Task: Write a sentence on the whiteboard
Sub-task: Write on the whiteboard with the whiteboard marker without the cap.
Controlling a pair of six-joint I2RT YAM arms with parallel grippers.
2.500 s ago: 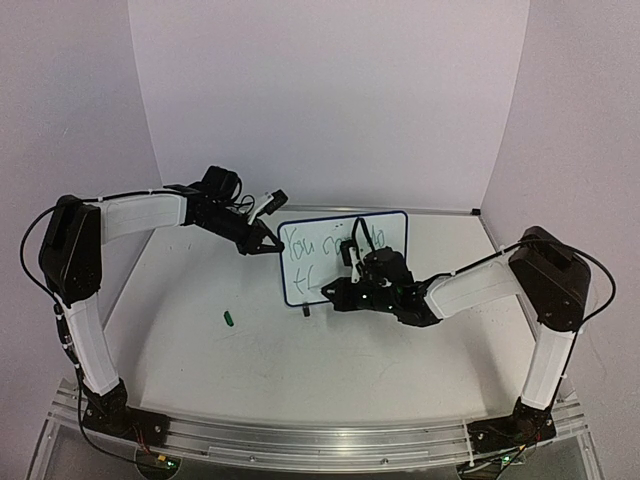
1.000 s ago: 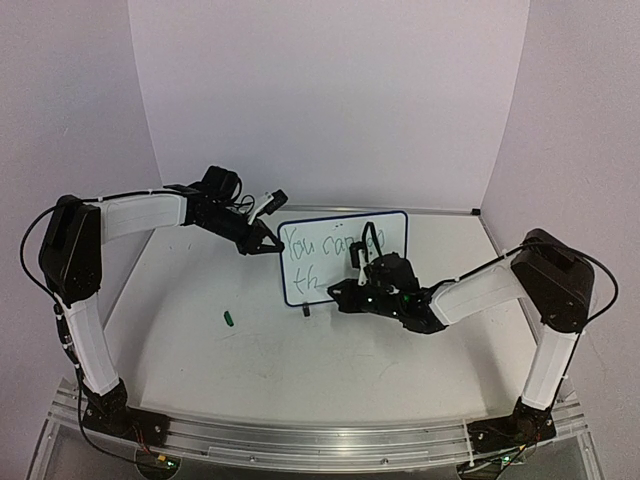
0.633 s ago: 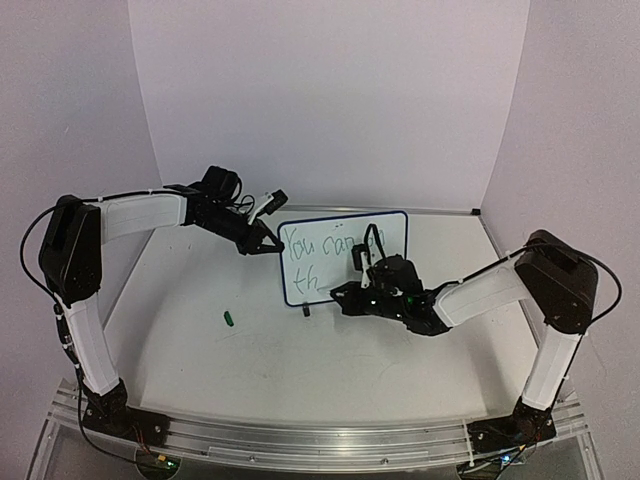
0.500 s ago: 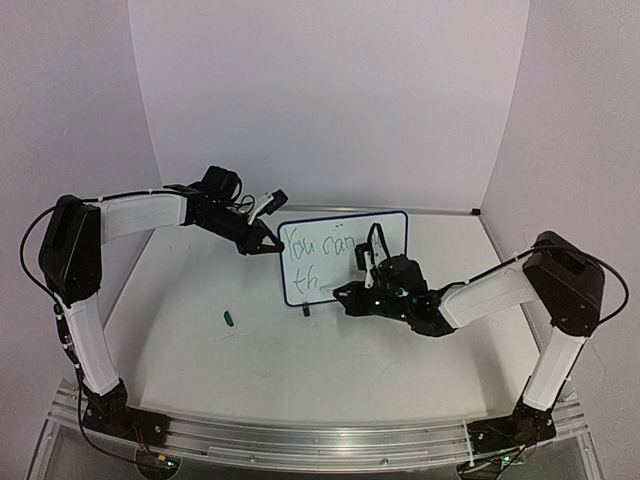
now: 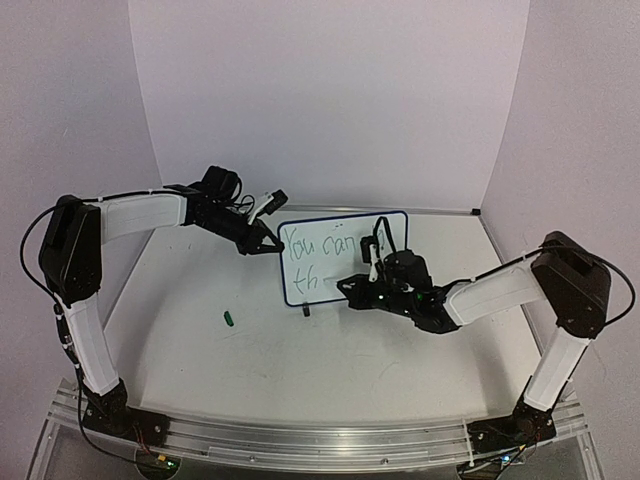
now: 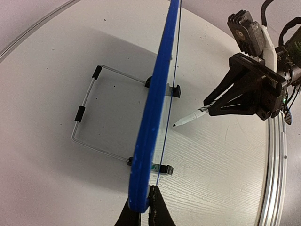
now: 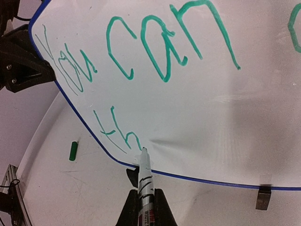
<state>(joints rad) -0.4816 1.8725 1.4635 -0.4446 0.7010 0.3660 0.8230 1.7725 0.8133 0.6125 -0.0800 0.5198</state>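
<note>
pen at the board

the right gripper point(image 7: 146, 209) is squeezed tight around a white marker pen point(image 7: 145, 181). its tip sits by the green handwritten words point(image 7: 160, 52), just after "th", low on the small white board with a thin blue frame point(image 7: 244, 117). the left gripper point(image 6: 141, 214) pinches the board's left edge. the board stands upright near the back edge of the white table point(image 5: 300, 370).

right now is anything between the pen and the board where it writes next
Nothing visible. The pen in the right end effector points at the board just after "th", and the space beyond is bare.
</note>
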